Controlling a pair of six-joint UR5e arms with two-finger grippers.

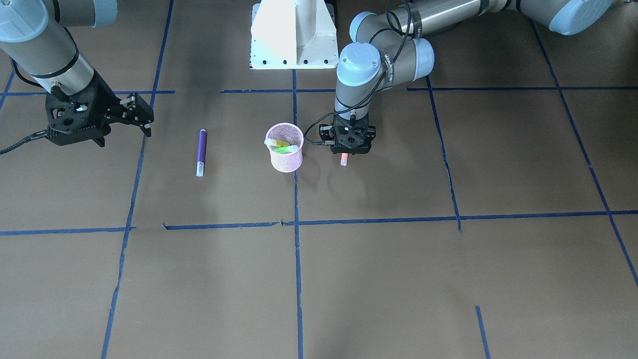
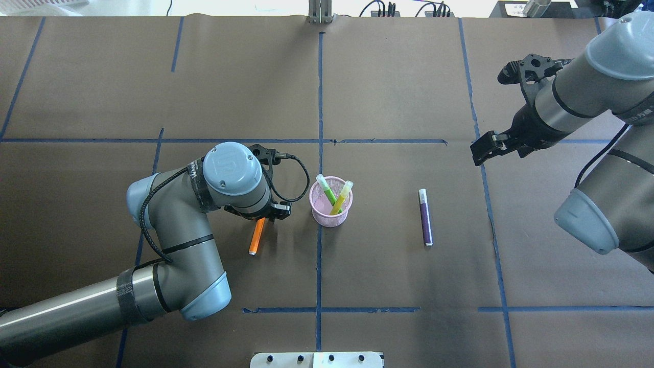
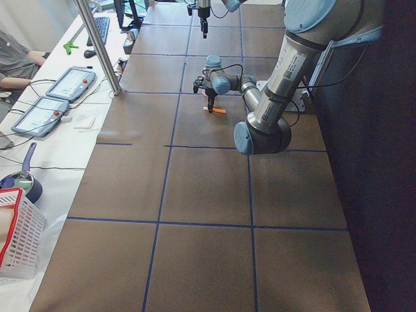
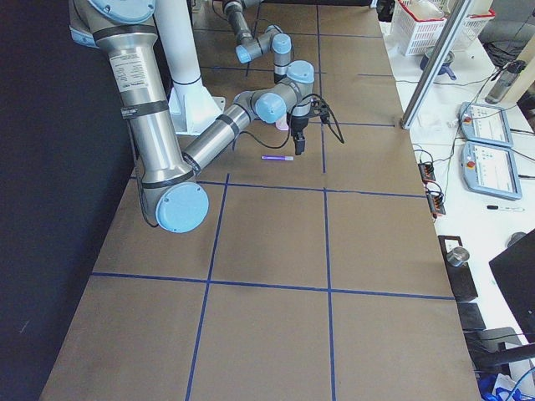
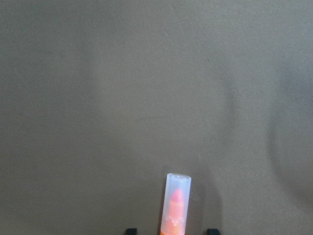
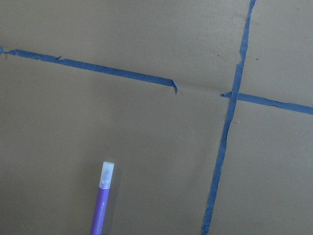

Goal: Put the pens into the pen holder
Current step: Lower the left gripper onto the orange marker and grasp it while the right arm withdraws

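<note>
The pink mesh pen holder (image 2: 331, 202) (image 1: 284, 148) stands upright at the table's middle with a green and a yellow pen leaning inside. An orange pen (image 2: 256, 237) (image 5: 175, 205) lies on the table just to its left in the overhead view. My left gripper (image 2: 261, 217) (image 1: 347, 150) is low over it, open, with one fingertip (image 5: 130, 230) on each side and a gap to the pen. A purple pen (image 2: 424, 217) (image 1: 201, 152) (image 6: 100, 205) lies to the holder's right. My right gripper (image 2: 491, 112) (image 1: 140, 117) is open and empty, raised beyond the purple pen.
Brown paper with blue tape lines (image 2: 320, 102) covers the table. The white robot base (image 1: 294, 35) is at the near edge. A metal post (image 3: 97, 45), tablets (image 3: 68, 83) and a white basket (image 3: 16, 240) are along the far side.
</note>
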